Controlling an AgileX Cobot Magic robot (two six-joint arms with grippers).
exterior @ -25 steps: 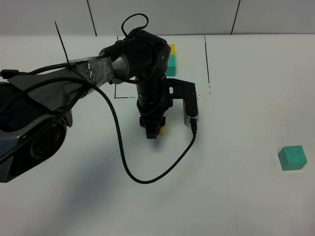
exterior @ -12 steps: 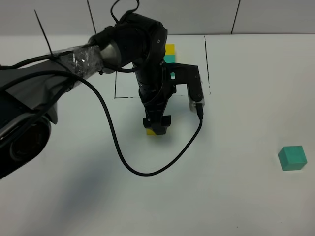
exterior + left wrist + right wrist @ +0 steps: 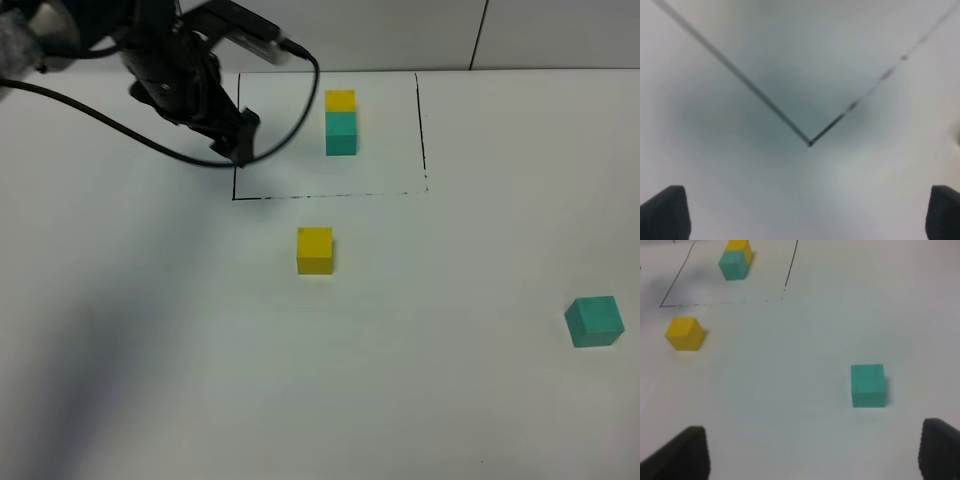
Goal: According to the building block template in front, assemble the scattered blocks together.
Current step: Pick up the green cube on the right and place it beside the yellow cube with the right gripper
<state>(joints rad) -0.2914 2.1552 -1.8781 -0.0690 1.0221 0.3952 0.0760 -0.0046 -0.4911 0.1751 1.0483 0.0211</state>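
Left claw hangs just above the near-left corner of the black outline. In its own wrist view its two fingertips stand wide apart with only bare white table between them, so I read it as spread open and carrying nothing. My right claw is out of the overhead picture. Its wrist camera shows both tips far apart, also empty.

What matters for my next move is the loose teal-green cube. It sits alone far out on the right side of the table, well apart from the loose yellow cube, which rests just outside the near edge of the outline. From the right wrist camera the teal-green cube lies straight ahead of the open tips and within their span, so I judge the right arm much the nearer one. The left would have to cross the whole table.

A cube has no long axis. From overhead this one looks turned slightly off the outline's lines.

The building block template does have an axis. Its pair runs away from me, yellow at the far end and teal touching on the near side. So I'd bring the teal cube flush against the yellow cube's near face.
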